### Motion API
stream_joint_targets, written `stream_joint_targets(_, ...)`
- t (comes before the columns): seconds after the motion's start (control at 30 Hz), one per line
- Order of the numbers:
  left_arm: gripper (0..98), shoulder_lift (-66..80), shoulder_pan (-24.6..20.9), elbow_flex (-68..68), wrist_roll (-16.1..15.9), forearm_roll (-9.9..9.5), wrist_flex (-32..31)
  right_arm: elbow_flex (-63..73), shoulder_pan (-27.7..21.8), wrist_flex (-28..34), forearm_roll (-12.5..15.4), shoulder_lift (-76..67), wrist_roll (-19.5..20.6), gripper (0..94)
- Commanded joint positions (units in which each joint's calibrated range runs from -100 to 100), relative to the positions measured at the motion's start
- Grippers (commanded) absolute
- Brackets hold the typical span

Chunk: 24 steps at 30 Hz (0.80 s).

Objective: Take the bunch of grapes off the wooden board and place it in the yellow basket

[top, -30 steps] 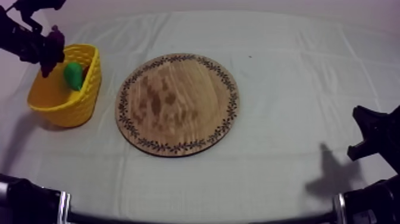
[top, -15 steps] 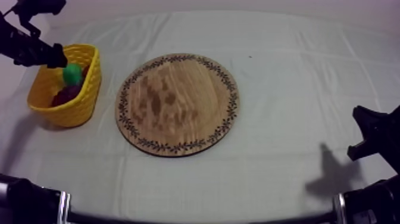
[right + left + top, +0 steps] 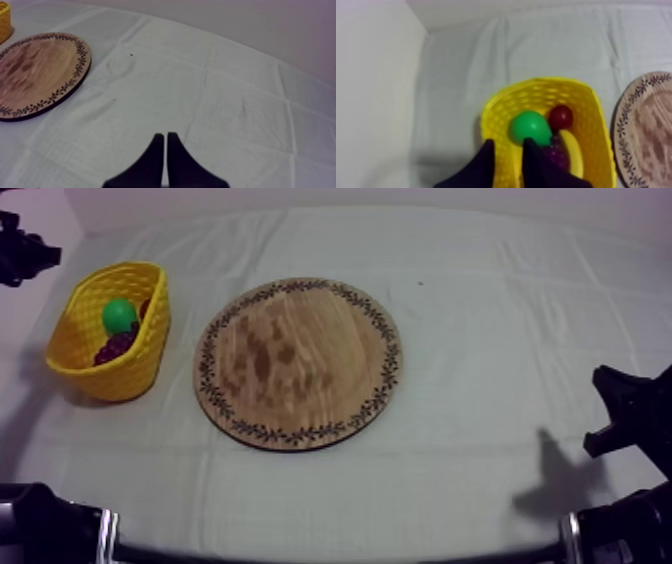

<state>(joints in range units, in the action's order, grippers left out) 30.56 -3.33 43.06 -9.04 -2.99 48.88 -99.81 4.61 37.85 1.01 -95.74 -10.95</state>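
Observation:
The bunch of grapes lies inside the yellow basket at the table's left, below the green pear. From the left wrist view, the basket holds the pear, a small red fruit, a banana and the dark grapes. My left gripper hangs open high off the basket's far left corner, nothing between its fingers. In the top view my left arm sits off the basket's far left. The wooden board is bare. My right gripper is shut on nothing.
The round board with its patterned rim lies mid-table, right of the basket. My right arm rests low at the right edge over bare cloth. A pale wall stands left of the basket.
The left gripper let the grapes drop into the basket, then drew back up and to the left, away from the basket. The right arm has not moved.

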Motion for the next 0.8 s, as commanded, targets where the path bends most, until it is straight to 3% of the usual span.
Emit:
stream_joint_targets(0.0, 5.5, 6.89, -0.69, 1.19, -1.37, 0.47, -0.35, 0.03, -0.02, -0.03, -0.01, -0.01, 0.03, 0.4)
stream_joint_targets(0.2, 0.6, 23.51, -1.21, 11.54, -1.13, 1.31, -0.82, 0.03, -0.02, -0.03, -0.01, -0.01, 0.03, 0.4)
stream_joint_targets(0.37, 0.1, 43.18, -0.67, 25.39, 0.91, 1.71, -1.07, 0.03, -0.02, -0.03, -0.01, -0.01, 0.03, 0.4)
stream_joint_targets(0.53, 0.0, 60.98, 0.29, 32.69, 3.16, 2.75, 3.22, 0.03, -0.02, -0.03, -0.01, -0.01, 0.03, 0.4)
stream_joint_targets(0.63, 0.0, 66.28, 0.81, 36.12, 3.58, 3.16, 4.4, 0.03, -0.02, -0.03, -0.01, -0.01, 0.02, 0.4)
stream_joint_targets(0.77, 0.0, 68.48, 0.71, 41.04, 3.68, 3.31, 1.35, 0.03, -0.02, -0.03, -0.01, -0.01, 0.03, 0.4)
